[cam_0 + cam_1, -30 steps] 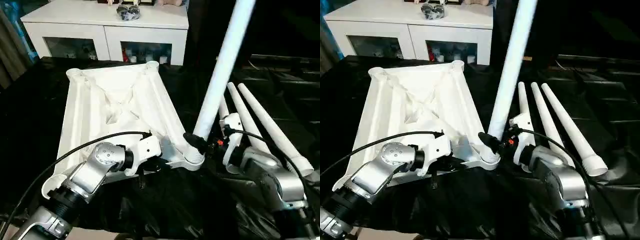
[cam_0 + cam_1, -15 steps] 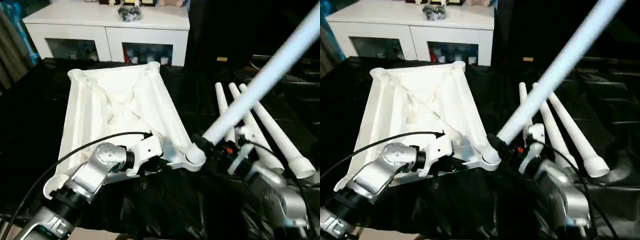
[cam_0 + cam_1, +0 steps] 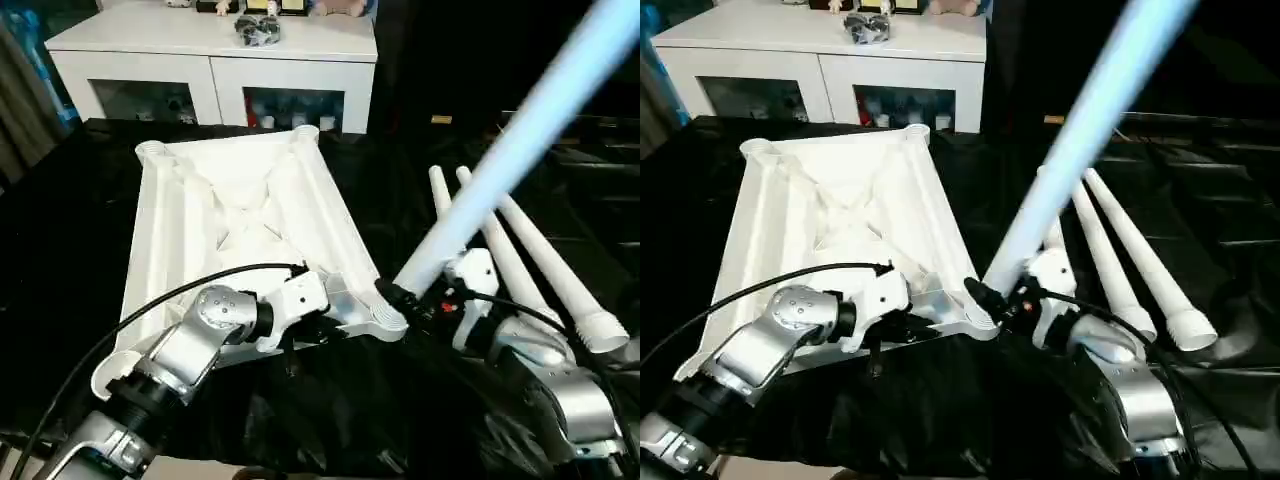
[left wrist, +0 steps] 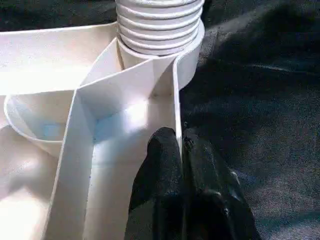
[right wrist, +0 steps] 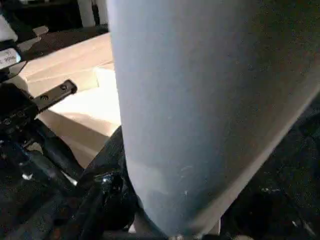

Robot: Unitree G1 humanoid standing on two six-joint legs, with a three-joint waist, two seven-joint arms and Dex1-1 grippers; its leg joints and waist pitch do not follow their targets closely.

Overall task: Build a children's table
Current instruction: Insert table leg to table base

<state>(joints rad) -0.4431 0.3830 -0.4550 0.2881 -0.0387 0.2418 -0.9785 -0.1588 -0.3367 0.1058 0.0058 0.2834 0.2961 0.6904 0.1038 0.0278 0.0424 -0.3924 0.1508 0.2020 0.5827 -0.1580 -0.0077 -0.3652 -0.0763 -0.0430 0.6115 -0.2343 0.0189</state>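
The white table top lies upside down on black cloth, ribbed underside up. My left gripper is shut on the top's near rim, one black finger on each side of the thin wall, close to the ribbed corner socket. My right gripper is shut on the lower end of a long white leg. That leg slants up to the right from the near right socket. Whether its end sits inside the socket is hidden.
Three more white legs lie side by side on the cloth to the right, right behind my right arm. A white cabinet with glass doors stands at the back. Black cloth covers the whole work surface.
The held leg swung from nearly upright far over to the right, then came partly back up. My left gripper kept its hold on the rim.
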